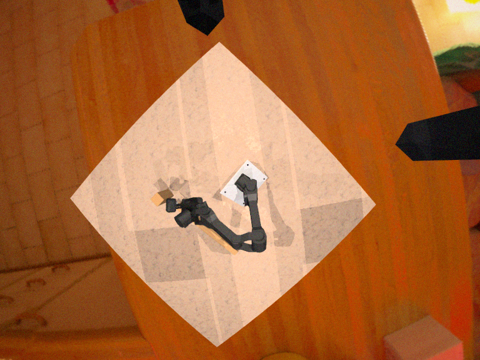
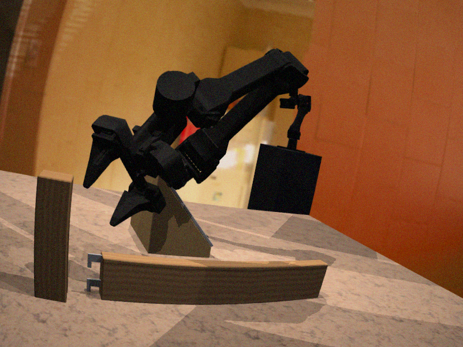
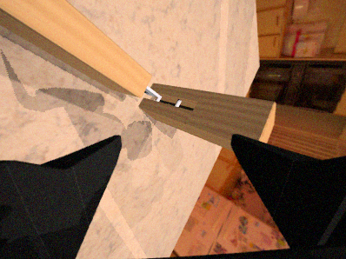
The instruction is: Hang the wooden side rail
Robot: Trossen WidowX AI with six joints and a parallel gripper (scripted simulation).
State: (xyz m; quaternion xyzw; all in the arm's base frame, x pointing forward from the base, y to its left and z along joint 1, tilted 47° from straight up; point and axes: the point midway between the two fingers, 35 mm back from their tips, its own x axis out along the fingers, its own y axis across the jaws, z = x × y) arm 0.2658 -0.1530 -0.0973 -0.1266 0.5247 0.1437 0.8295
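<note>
The wooden side rail [image 1: 217, 237] [image 2: 212, 283] [image 3: 74, 37] lies on the table standing on its long edge. Two steel hooks [image 2: 92, 257] [image 3: 153, 94] stick out from its end toward the post. The headboard post [image 1: 161, 197] [image 2: 52, 239] [image 3: 217, 113] stands upright, with a gap between it and the hooks in the exterior view. The wrist view shows the dark slot [image 3: 187, 107] and one pin [image 3: 178, 103]; a second pin cannot be made out. My gripper [image 2: 99, 205] [image 3: 177, 140] is wide open and empty, above the rail's hook end and post.
The arm's base sits on a wedge-shaped block [image 2: 154, 227] with a white plate [image 1: 231, 187], behind the rail in the exterior view. Two dark pointed shapes [image 1: 204, 3] [image 1: 444, 138] show at the top and right of the top view. A dark box [image 2: 283, 181] stands in the background.
</note>
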